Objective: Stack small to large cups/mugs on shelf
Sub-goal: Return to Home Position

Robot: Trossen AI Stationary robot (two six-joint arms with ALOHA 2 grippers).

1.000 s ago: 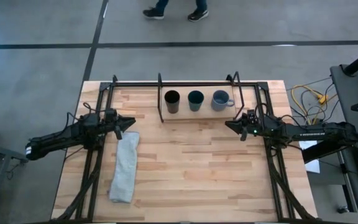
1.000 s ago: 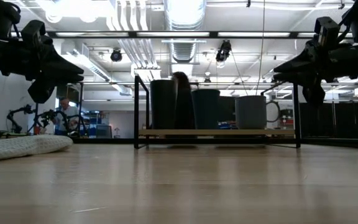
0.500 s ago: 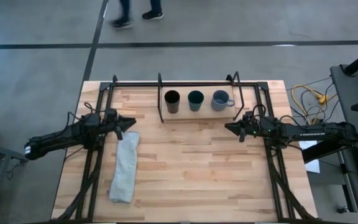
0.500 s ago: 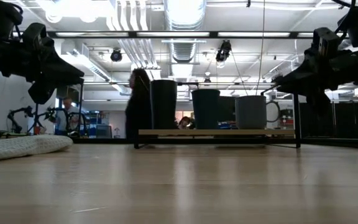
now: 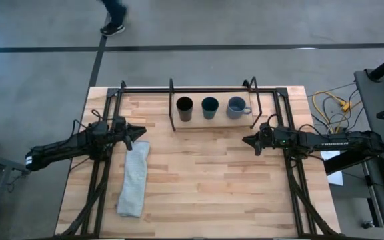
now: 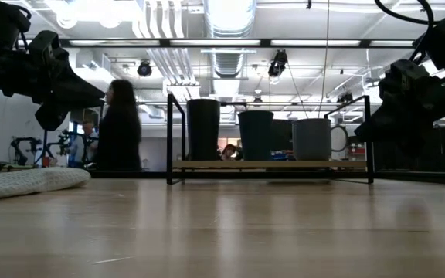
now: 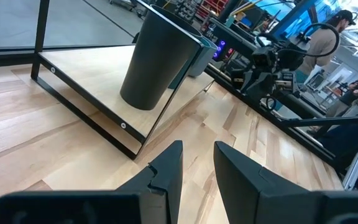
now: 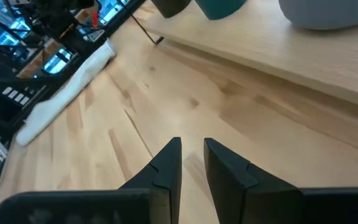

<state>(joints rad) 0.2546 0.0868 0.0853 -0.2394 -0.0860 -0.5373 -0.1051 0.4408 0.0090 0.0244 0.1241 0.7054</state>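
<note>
Tabletop [image 5: 199, 180]: shelf [image 5: 262, 111] holds black tumbler [image 5: 185, 105], teal cup [image 5: 209, 104] and grey-blue mug [image 5: 236, 105] in a row. Right gripper [image 5: 247, 140] (narrowly parted, empty) has moved down; left gripper [image 5: 141, 131] likewise, unmoved. Arm lettering [image 5: 332, 141] illegible.

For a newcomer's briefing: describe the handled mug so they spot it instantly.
On the wooden table, find the low black-rod shelf at the far edge. In the row of three there, it is the right-end grey-blue mug, the only one with a handle.

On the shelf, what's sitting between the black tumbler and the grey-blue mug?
The dark teal cup stands between the black tumbler and the grey-blue mug, apart from both; the high and low views show it.
</note>
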